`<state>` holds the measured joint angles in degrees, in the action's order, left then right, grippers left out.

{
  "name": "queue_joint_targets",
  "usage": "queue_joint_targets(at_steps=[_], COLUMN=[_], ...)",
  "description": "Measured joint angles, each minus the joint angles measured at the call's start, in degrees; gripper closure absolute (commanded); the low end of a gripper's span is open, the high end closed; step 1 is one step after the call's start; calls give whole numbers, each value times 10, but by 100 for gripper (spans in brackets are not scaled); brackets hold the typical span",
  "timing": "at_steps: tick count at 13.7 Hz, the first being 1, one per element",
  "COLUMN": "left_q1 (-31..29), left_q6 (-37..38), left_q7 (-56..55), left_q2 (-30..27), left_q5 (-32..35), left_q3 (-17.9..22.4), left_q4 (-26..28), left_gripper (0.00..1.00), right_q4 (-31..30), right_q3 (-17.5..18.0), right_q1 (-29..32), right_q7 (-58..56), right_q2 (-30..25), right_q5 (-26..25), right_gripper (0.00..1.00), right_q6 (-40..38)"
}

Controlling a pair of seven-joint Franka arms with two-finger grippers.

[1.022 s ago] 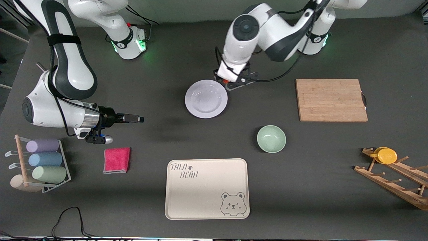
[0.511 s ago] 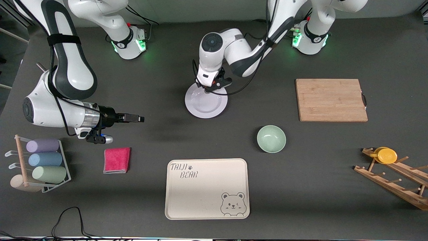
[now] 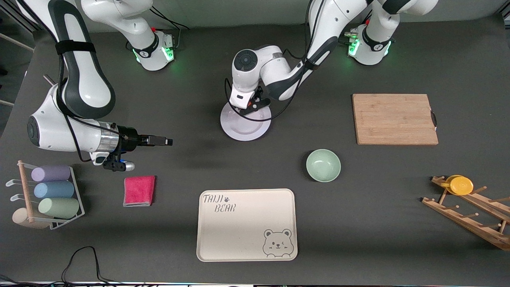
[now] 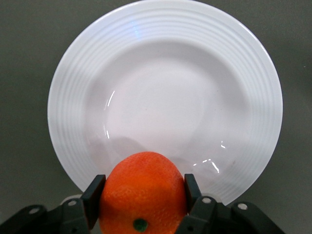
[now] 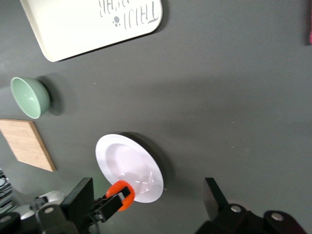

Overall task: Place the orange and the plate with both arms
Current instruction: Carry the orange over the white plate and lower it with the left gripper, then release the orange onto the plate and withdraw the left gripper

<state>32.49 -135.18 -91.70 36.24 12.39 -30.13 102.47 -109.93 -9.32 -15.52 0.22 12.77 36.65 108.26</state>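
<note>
Front view: left end effector (image 3: pixel 248 107) sits over the base-side rim of the plate (image 3: pixel 246 123), its load masked by the wrist. Left wrist view fills that gap: both fingers (image 4: pixel 93 200) are clamped on the orange (image 4: pixel 144 195), a pebbled, bright-skinned fruit with a dark green stem scar, held above the plate's rim. Plate is glossy white, round and shallow, with concentric ridges on its wide rim. Right wrist view also catches the orange as a small bright spot at the plate's edge, gripped by the other arm.

Right end effector (image 3: pixel 164 141) waits, pointing steeply down, over bare table (image 3: pixel 191 79) toward the right arm's end; fingers spread wide, holding nothing.

Other items: pale-green bowl (image 3: pixel 323 165); bamboo cutting board (image 3: pixel 394 119), visible grain; folded pink cloth (image 3: pixel 139 191); cream rectangular tray (image 3: pixel 246 224) printed "TAIJI BEAR" with a bear face, nearer the front camera than the plate.
</note>
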Motion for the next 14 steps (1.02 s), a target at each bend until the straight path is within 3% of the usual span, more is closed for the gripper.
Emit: queue_joint_targets(at_steps=[6, 7, 8, 14], left_q1=[2, 2, 2, 2], left_q6=[-4, -4, -5, -4], left_q7=[-29, -30, -30, -37], left_q2=[45, 51, 54, 58], left_q5=[54, 58, 61, 62], left_q3=[6, 7, 7, 7], left_q4=[-42, -45, -49, -64], left_gripper=[100, 41, 0, 0], right_q4=[-3, -3, -3, -5], right_q3=[0, 0, 0, 0], right_q1=[0, 0, 0, 0], right_q7=[0, 0, 0, -6], right_q2=[0, 1, 2, 9], right_q5=[52, 57, 61, 61], right_gripper=[0, 0, 0, 0], right_q6=[0, 1, 3, 7])
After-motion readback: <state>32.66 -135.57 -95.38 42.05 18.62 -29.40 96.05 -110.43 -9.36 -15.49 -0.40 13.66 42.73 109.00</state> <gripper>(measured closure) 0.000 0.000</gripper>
